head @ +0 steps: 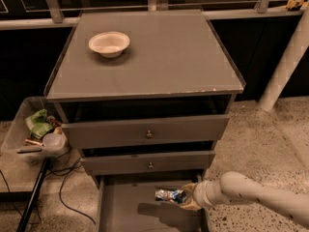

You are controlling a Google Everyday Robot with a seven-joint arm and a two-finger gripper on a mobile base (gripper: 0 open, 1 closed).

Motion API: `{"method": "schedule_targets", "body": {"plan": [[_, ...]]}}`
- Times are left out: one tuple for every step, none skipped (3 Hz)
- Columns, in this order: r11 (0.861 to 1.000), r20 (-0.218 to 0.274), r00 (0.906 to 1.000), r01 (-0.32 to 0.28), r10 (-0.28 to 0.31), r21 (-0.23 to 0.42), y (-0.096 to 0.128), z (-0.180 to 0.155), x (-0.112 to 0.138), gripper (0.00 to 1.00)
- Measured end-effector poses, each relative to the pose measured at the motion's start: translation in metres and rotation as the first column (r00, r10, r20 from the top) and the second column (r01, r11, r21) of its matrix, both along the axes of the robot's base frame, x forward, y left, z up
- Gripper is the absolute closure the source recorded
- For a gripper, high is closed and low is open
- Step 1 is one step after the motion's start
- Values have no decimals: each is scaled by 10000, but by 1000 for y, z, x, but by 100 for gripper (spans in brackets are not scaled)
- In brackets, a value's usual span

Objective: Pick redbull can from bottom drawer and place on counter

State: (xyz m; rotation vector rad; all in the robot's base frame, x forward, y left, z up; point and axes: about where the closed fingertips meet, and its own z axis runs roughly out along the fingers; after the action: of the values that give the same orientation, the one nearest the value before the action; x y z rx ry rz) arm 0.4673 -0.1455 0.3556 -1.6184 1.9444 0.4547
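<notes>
The redbull can (167,195), blue and silver, lies on its side in my gripper (177,196), which is shut on it. It hangs a little above the grey floor of the open bottom drawer (124,210) and casts a shadow there. My white arm reaches in from the lower right. The counter (164,57) is the flat grey cabinet top above, with a chipped front edge.
A white bowl (109,43) sits at the counter's back left. Two knobbed upper drawers (147,132) stand slightly open above the can. A clear bin of trash (36,129) and cables lie on the left. A white post (286,62) stands at the right.
</notes>
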Motion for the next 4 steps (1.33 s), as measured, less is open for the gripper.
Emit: {"method": "schedule_targets", "body": {"plan": [[9999, 118, 9998, 133, -132, -104, -6, 40, 10, 100], [9980, 65, 9995, 310, -314, 549, -25, 92, 25, 100], [9980, 64, 9995, 309, -313, 549, -25, 92, 25, 100], [9985, 347, 9981, 505, -513, 222, -33, 116, 25, 100]]}}
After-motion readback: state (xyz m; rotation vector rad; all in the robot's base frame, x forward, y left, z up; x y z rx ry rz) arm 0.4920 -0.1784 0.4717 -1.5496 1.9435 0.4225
